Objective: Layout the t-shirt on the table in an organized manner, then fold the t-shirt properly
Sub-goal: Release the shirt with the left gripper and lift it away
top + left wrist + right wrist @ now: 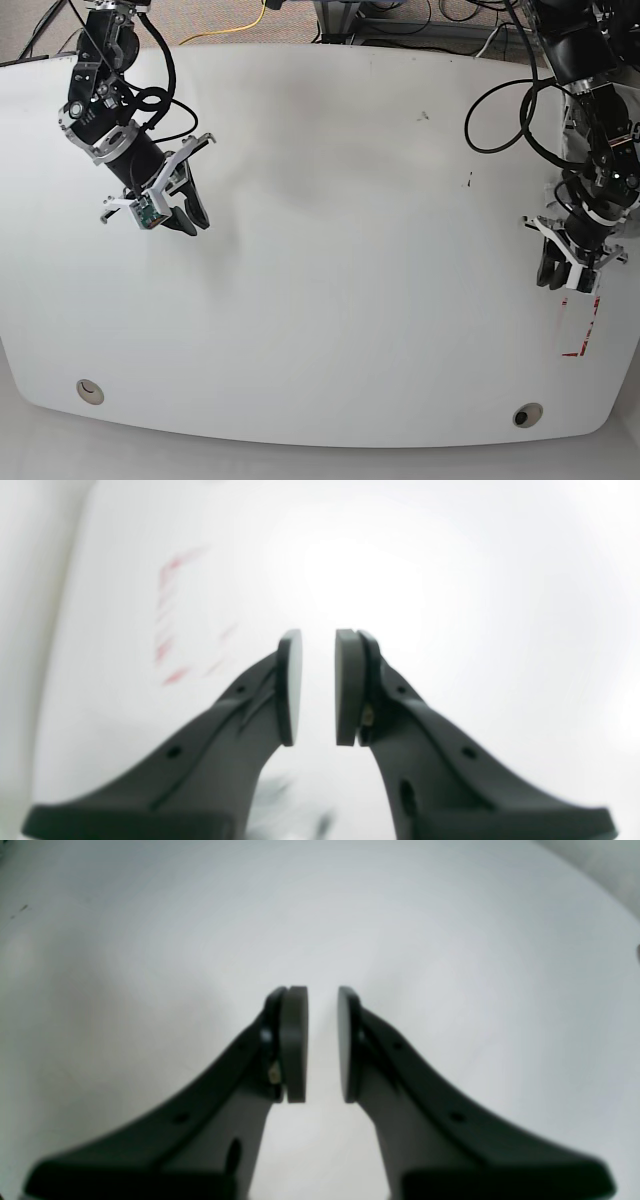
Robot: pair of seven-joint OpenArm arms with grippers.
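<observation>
Glossy white table (330, 200) with curved edges, red tape (580, 330).

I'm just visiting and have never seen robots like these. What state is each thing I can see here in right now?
Left gripper: jaws slightly apart, holding nothing, above the table near the red tape mark.
Right gripper: jaws slightly apart, holding nothing, above bare table.
Table: white, a t-shirt partly in view on it.
Grommet holes: two, near the front edge, nothing in them.

floor: brownish carpet (230, 12) | cables: yellow cable (262, 14)
</observation>
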